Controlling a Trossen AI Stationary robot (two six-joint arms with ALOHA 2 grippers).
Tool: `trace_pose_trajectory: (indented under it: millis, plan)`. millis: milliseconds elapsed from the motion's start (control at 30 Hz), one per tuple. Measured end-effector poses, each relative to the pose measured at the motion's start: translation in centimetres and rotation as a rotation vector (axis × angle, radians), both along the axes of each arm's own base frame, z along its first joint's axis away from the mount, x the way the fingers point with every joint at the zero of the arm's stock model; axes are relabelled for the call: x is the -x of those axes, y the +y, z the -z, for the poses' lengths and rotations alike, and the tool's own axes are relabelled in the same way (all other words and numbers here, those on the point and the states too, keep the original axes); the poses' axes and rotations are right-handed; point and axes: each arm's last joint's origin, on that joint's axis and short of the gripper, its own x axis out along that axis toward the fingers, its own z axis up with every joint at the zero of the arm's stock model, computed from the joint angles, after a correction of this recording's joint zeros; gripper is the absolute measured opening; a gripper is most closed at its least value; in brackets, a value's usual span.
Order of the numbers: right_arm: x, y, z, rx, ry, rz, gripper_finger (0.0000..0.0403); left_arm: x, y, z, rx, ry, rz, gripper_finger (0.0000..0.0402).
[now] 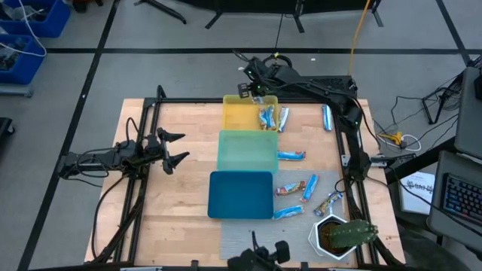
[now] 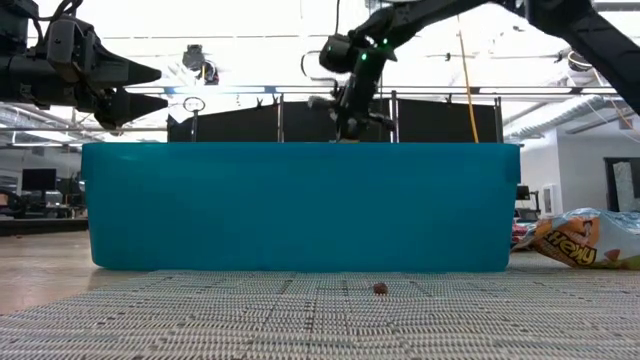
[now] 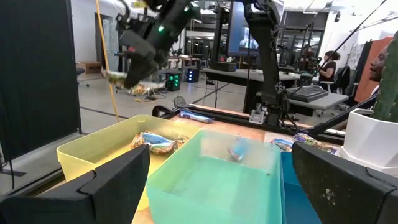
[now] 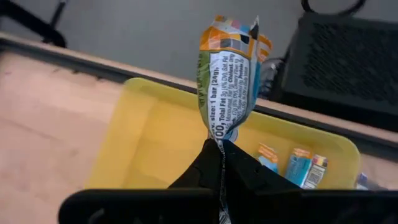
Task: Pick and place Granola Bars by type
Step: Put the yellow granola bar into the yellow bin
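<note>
Table: wooden top (image 1: pixel 188 143) inside a dark frame, workshop floor all round; I read it from my left edge across.
Left gripper: (image 1: pixel 175 148) parked at nine o'clock of the table, jaws spread wide, nothing between them. It waits.
Trays: three in a column through the middle, yellow tray (image 1: pixel 239 113) at twelve o'clock, green tray (image 1: pixel 247 150) at centre, blue tray (image 1: pixel 241 194) at six o'clock.
Right gripper: (image 4: pixel 221 152) hanging over the yellow tray's far corner, fingers pinched tight on the crimped end of one granola bar (image 4: pixel 231 81), which stands up from the tips.
Sorted bars: a few bars (image 1: pixel 271 117) already lie in the yellow tray's three o'clock end.
Loose bars: (image 1: pixel 305 188) scattered at three to five o'clock of the trays, one more (image 1: pixel 327 117) near the frame at one o'clock.
Plant pot: (image 1: pixel 340 235) white, at five o'clock.
Risk: I hold the bar only by its thin seal, so it may slip or swing out early.
Risk: I'm near the tray's rim; release here and the bar could clip the wall and fall outside.
</note>
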Motion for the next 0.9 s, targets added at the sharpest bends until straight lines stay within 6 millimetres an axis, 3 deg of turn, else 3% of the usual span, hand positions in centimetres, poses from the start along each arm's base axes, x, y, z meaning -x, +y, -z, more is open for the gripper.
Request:
trace_pose_trajectory:
  millis: [400,900]
  plan:
    - [-1.2,-1.5,5.3,-0.085,0.079,0.058,0.0000,0.0,0.0,0.0,0.000,0.000,0.000,0.0392]
    - [-1.6,-0.7,8.5,-0.158,0.069,0.105,0.0000,0.0,0.0,0.0,0.000,0.000,0.000,0.0392]
